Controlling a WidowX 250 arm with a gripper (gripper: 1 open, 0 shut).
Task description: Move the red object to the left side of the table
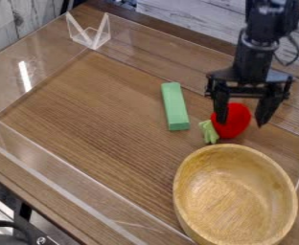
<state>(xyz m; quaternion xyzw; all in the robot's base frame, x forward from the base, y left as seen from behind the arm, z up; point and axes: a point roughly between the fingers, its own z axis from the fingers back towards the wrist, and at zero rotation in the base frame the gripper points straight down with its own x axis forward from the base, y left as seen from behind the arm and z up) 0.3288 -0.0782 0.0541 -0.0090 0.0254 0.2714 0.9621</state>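
Red object (234,120): lining up the grasp toward the tabletop's (95,110) right side, with fingers (218,93) spread, needing centring, then closing!

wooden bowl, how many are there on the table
1: the wooden bowl sits at the near right of the table, just in front of the red toy fruit. Any behind the robot arm would be hidden.

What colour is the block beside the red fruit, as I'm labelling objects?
Light green; the camera view shows the block best.
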